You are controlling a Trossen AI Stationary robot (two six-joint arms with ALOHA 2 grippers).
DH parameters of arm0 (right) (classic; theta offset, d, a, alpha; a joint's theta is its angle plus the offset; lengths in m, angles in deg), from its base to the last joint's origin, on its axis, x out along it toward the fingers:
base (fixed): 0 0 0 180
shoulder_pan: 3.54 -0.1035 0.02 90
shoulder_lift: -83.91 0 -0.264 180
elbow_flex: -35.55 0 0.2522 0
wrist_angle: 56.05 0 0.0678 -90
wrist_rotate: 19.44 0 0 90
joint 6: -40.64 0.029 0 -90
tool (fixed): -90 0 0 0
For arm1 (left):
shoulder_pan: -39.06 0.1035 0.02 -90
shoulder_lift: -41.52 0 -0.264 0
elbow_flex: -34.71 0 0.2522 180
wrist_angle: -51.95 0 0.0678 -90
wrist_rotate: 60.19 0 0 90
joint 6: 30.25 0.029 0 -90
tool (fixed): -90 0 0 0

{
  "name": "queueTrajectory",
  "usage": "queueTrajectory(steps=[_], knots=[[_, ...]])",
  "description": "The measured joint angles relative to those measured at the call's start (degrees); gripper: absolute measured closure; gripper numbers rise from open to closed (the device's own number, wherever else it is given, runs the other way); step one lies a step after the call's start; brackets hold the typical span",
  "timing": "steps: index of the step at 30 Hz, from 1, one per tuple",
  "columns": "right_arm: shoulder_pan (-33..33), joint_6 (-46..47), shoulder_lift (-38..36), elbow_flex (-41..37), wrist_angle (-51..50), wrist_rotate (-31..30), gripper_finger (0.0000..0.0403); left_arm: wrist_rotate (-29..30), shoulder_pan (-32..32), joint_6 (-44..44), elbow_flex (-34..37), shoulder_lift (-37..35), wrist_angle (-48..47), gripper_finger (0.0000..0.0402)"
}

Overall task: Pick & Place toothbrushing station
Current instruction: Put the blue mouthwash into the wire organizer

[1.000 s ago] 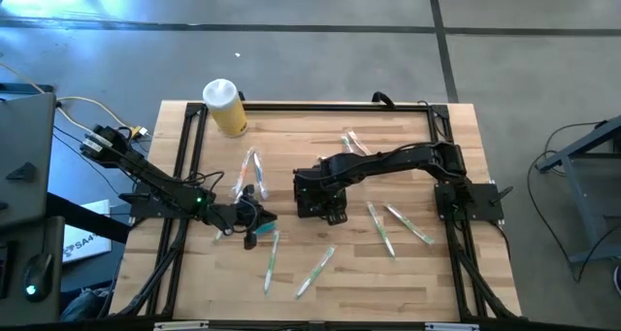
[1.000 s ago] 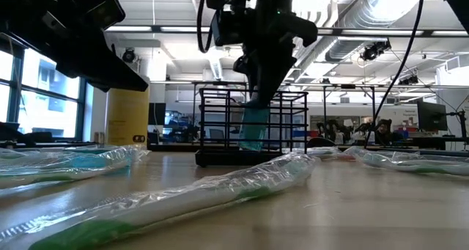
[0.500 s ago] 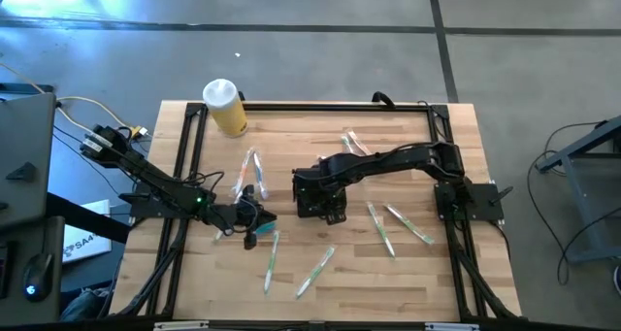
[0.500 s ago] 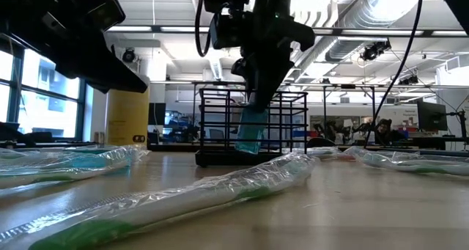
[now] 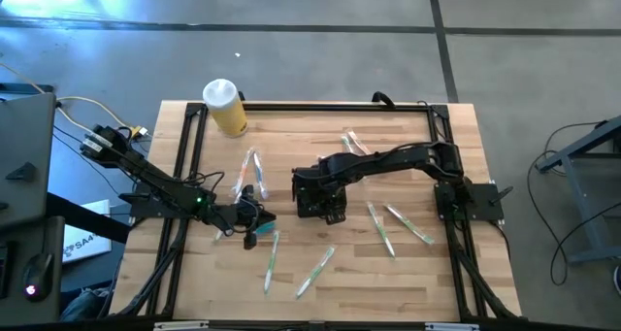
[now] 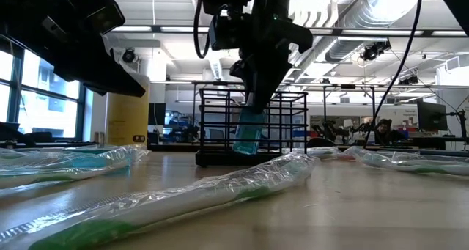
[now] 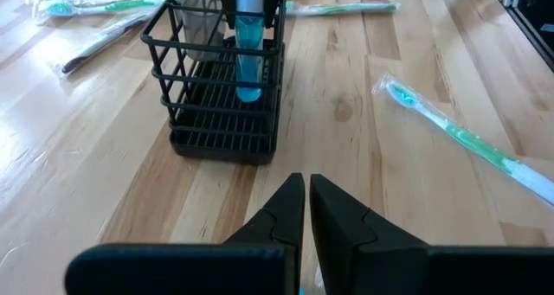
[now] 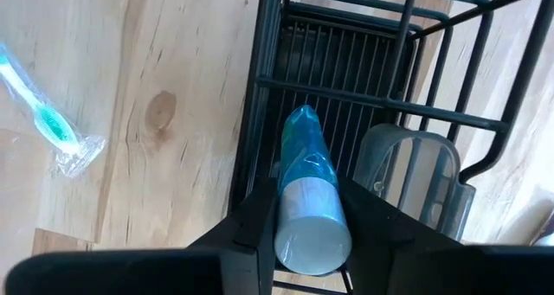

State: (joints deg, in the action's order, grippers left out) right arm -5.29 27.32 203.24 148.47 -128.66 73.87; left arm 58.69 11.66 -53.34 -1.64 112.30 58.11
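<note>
The toothbrushing station, a black wire caddy (image 5: 312,207) (image 7: 221,96), stands on its base at the middle of the wooden table. My right gripper (image 5: 318,187) (image 8: 310,234) hangs over it, pointing down, shut on a blue tube (image 7: 248,61) (image 6: 248,130) with a silvery white upper end. The tube's lower end reaches down among the caddy's walls, above its floor. My left gripper (image 5: 258,217) (image 7: 307,200) is shut with nothing in it, a little above the table to the caddy's left, pointing at it. My right gripper pinches the tube's white upper end (image 8: 305,210) between its two fingers (image 8: 258,221), which come from above and point down. The tube hangs below them, nearly upright and slightly tilted. Its blue lower end (image 6: 246,147) is clear of the caddy's floor.
Several wrapped toothbrushes lie loose around the caddy: some (image 5: 247,171) at its left, two (image 5: 272,258) (image 5: 315,271) toward the near edge, others (image 5: 380,227) at its right. A yellow cylinder with a white lid (image 5: 225,108) lies at the far left corner. A black frame (image 5: 330,105) borders the table.
</note>
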Motion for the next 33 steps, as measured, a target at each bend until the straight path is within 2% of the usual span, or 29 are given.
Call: queueTrajectory(steps=[9,17,25,33], knots=[[0.03,0.00,0.04,-0.04,-0.07,-0.13,0.0312,-1.10,-0.01,0.00,0.00,0.00,-0.06,0.0382],[0.03,0.00,0.09,-0.07,-0.03,-0.39,0.0290,-1.43,-0.02,0.00,0.00,0.00,-0.11,0.0382],[0.03,0.07,0.11,-0.09,-0.07,-0.38,0.0302,-1.50,-0.02,-0.71,0.00,0.00,-0.36,0.0382],[-0.08,1.77,0.13,-0.09,-0.13,-0.46,0.0278,-1.52,-0.02,-1.20,0.00,0.00,-0.60,0.0382]])
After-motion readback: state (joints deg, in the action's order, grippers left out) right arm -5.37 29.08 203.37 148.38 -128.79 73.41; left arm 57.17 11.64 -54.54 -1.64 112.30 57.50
